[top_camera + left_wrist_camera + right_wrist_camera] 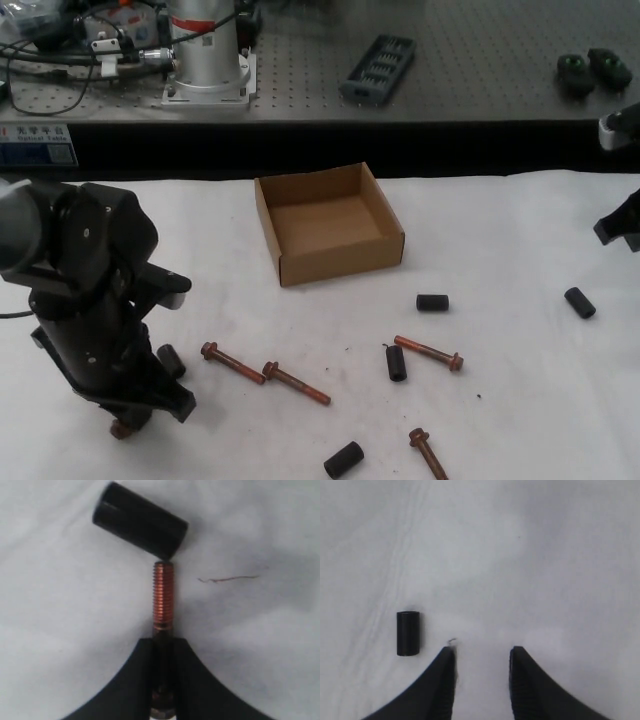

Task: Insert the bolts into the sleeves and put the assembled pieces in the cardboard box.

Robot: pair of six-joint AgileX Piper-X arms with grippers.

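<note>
1. Left gripper (pixel 162 647) is squeezed tight on a copper-coloured bolt (pixel 163 595). The screw end of the bolt sticks out past the fingers.
2. The tip of the bolt is right at the side of a black sleeve (pixel 140 520). The sleeve lies tilted on the white tabletop (pixel 260 645). I cannot tell if the two touch.
3. In the high view, the left arm stands at the near left of the tabletop. The sleeve (pixel 171 360) lies just beside it.
4. The right gripper (pixel 482 655) has its fingers apart, with only the tabletop showing between them. A second sleeve (pixel 408 633) lies just beside one finger and does not touch it.
5. In the high view, the right gripper (pixel 618 228) is at the far right edge. The second sleeve (pixel 579 302) lies near it.
6. The cardboard box (pixel 340 262) sits open near the middle of the tabletop, toward the back.
7. Four loose bolts lie in front of the cardboard box. Two (pixel 232 362) (pixel 296 383) are close together. One (pixel 428 352) is farther right. One (pixel 428 452) is at the near edge.
8. Three other sleeves lie among them. One (pixel 432 302) is nearest the cardboard box. One (pixel 396 362) is just beside a loose bolt. One (pixel 343 459) is at the near edge.
9. Behind the tabletop is a grey board with holes (pixel 480 70). A silver post (pixel 205 45) stands on it.
</note>
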